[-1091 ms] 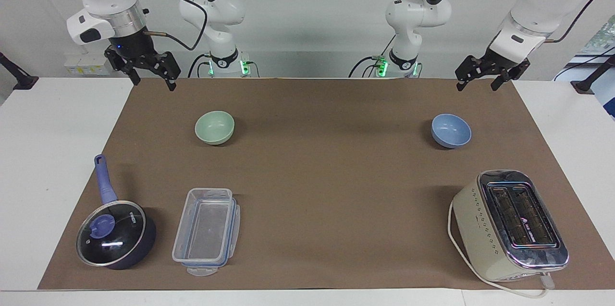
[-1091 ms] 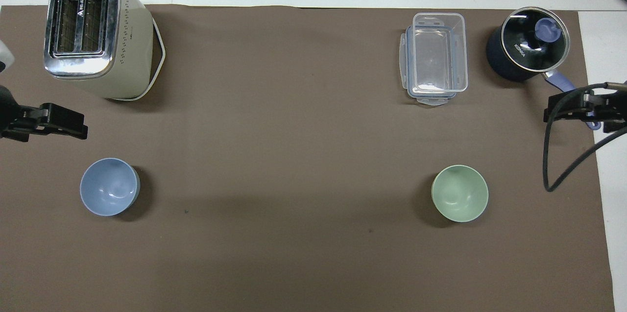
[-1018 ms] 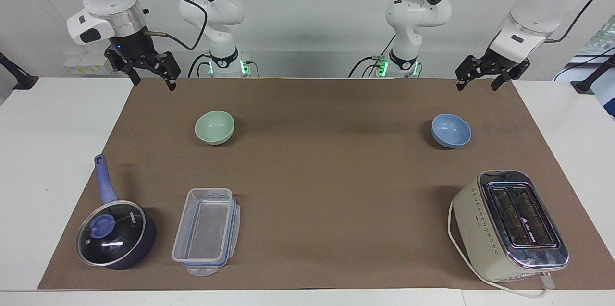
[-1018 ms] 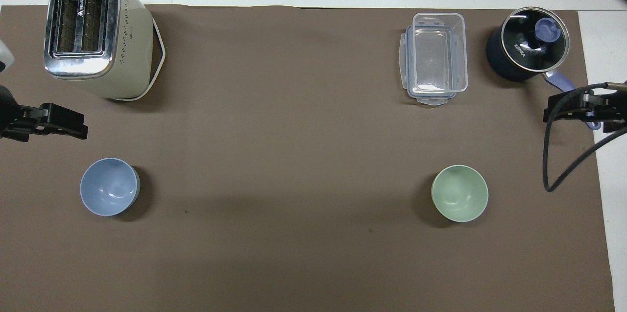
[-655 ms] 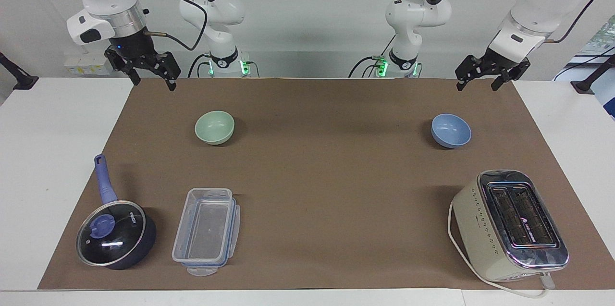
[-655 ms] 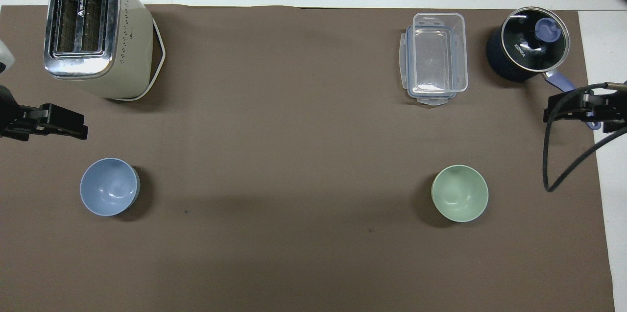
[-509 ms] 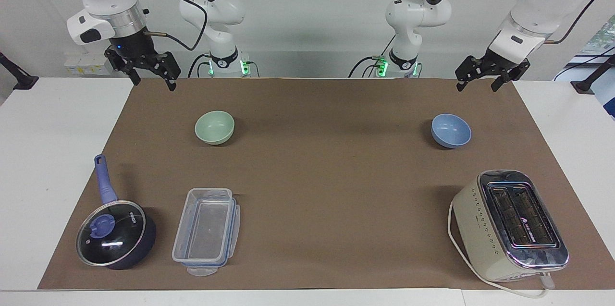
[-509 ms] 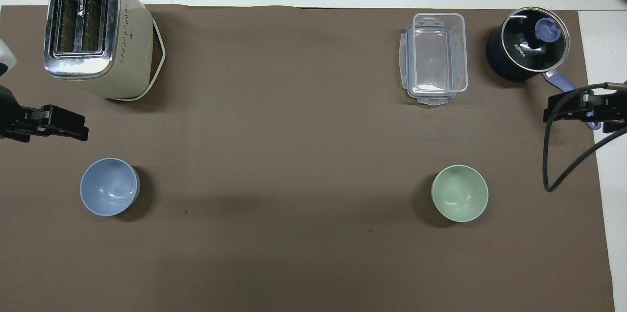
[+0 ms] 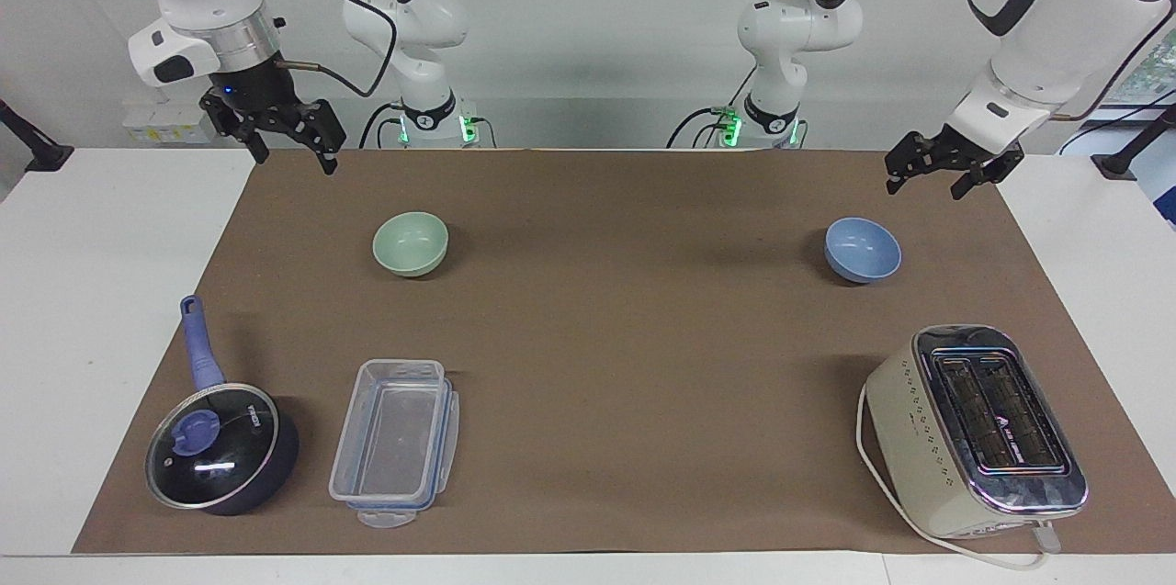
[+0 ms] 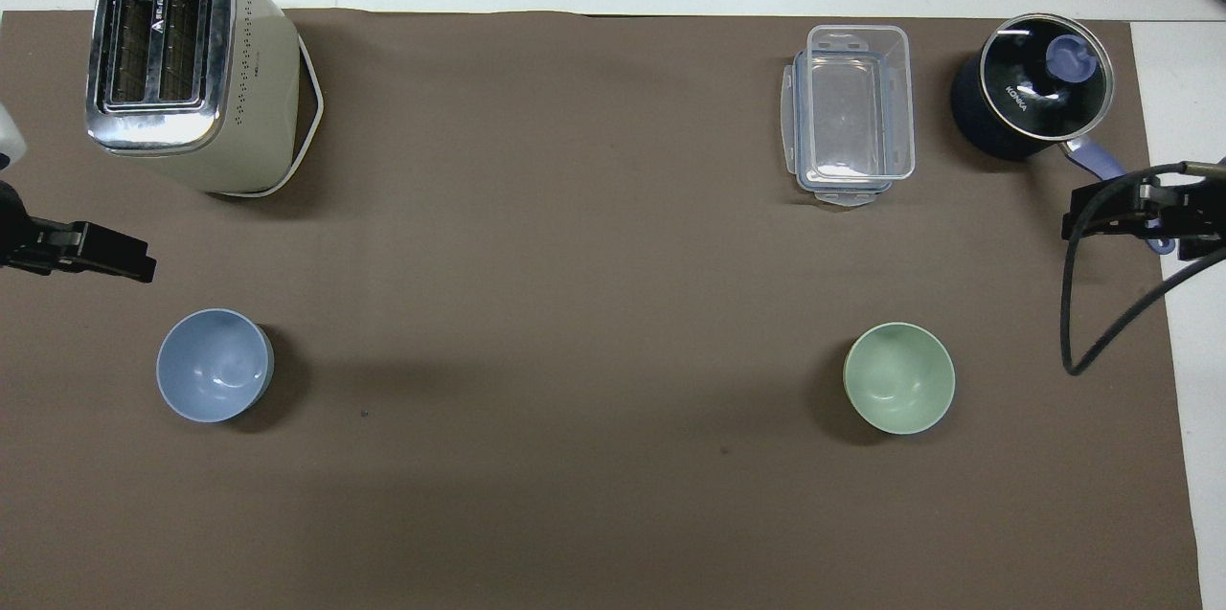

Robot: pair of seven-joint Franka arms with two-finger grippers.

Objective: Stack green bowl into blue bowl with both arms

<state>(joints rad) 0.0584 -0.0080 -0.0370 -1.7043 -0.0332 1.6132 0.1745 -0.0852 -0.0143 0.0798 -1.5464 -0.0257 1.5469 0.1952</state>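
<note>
The green bowl (image 9: 410, 242) (image 10: 898, 377) stands upright on the brown mat toward the right arm's end of the table. The blue bowl (image 9: 862, 249) (image 10: 213, 364) stands upright toward the left arm's end, about as near to the robots as the green one. Both bowls are empty. My right gripper (image 9: 294, 158) hangs open and empty in the air over the right arm's end of the mat, apart from the green bowl. My left gripper (image 9: 924, 190) is open and empty in the air over the left arm's end of the mat, above and beside the blue bowl, not touching it.
A cream toaster (image 9: 974, 429) with a white cord stands farther from the robots than the blue bowl. A clear lidded plastic container (image 9: 395, 438) and a dark blue lidded saucepan (image 9: 220, 447) stand farther from the robots than the green bowl.
My left gripper has come down and shifted slightly toward the left arm's end of the table, closer to the blue bowl. The right arm and both bowls have not moved.
</note>
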